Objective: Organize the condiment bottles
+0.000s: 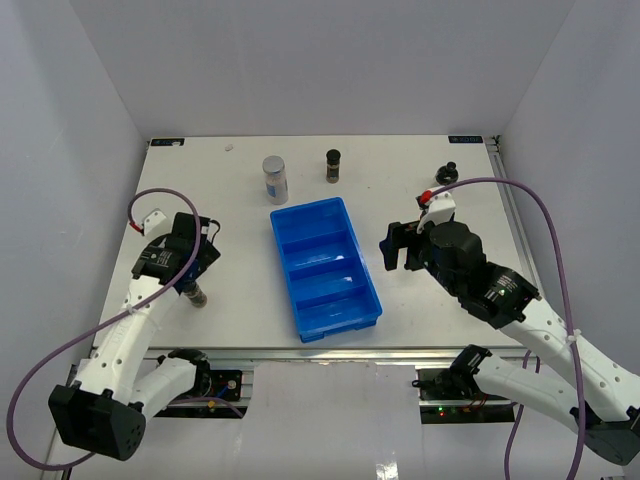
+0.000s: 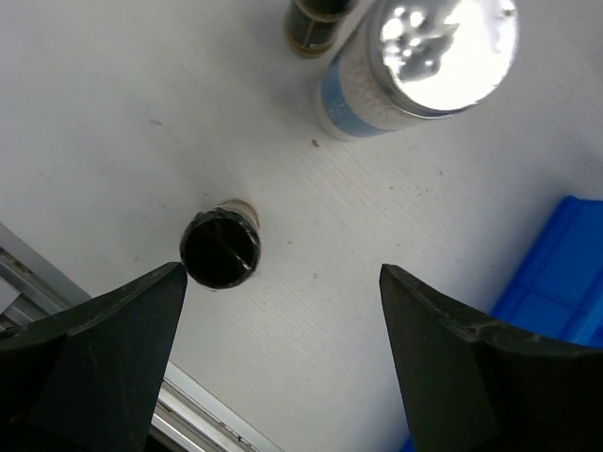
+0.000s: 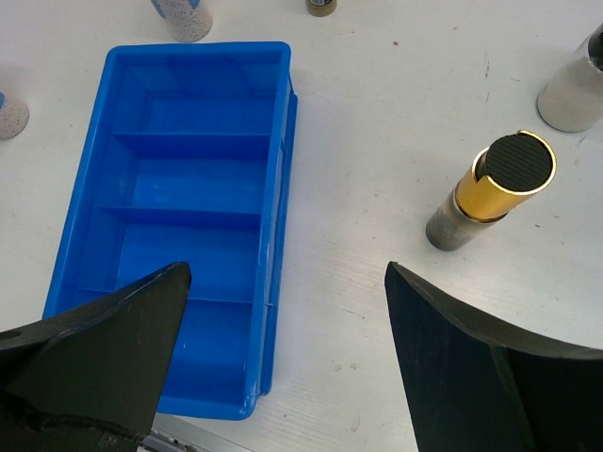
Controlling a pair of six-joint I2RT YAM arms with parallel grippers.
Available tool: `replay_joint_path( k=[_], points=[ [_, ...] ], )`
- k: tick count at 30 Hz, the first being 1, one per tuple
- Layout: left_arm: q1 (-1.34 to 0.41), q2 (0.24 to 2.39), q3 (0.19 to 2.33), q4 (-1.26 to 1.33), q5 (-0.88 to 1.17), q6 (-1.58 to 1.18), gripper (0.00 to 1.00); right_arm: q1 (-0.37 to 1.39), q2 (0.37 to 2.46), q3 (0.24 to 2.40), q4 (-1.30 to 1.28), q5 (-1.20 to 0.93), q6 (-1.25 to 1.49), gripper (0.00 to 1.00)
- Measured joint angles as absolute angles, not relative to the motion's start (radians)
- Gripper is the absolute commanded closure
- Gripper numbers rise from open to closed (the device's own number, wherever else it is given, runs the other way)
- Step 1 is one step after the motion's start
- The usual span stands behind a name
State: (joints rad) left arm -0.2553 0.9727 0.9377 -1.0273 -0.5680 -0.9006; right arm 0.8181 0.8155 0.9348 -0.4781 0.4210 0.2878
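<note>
Centrally, blue tray (image 1: 284, 268). Right of it, right gripper (image 3: 287, 268), fingers spread wide, gripping nothing. Lower left, left gripper (image 2: 283, 273), likewise wide and empty, black-capped jar (image 2: 220, 248) standing just beside one finger. Upper centre, silver-lidded jar (image 1: 275, 178) and dark jar (image 1: 333, 165), upright.

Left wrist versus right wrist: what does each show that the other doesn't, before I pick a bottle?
Only the left wrist: a black-capped jar standing just ahead of the open left fingers, and a silver-lidded jar beyond it. Only the right wrist: a gold-banded bottle with a black cap, a whitish bottle at the right edge, and the blue tray in full, its compartments holding nothing. Both: that tray, just a corner in the left view, and the white table.
</note>
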Motion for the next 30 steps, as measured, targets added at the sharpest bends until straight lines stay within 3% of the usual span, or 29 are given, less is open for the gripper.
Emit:
replay_joint_path(
  k=[6, 12, 24, 30],
  points=[
    [-0.127, 0.970, 0.876, -1.014, -0.511, -0.911, 0.06, 0.818, 0.818, 0.935, -0.489, 0.424, 0.277, 0.10],
    [-0.056, 1.000, 0.843, -1.017, -0.484, -0.948, 0.19, 0.818, 0.805, 0.935, -0.499, 0.438, 0.271, 0.10],
    [-0.033, 1.071, 0.812, -1.015, -0.448, -0.965, 0.20, 0.818, 0.771, 0.918, -0.498, 0.443, 0.265, 0.10],
    [-0.029, 1.112, 0.809, -0.999, -0.444, -0.965, 0.31, 0.818, 0.766, 0.903, -0.500, 0.443, 0.265, 0.10]
  ],
)
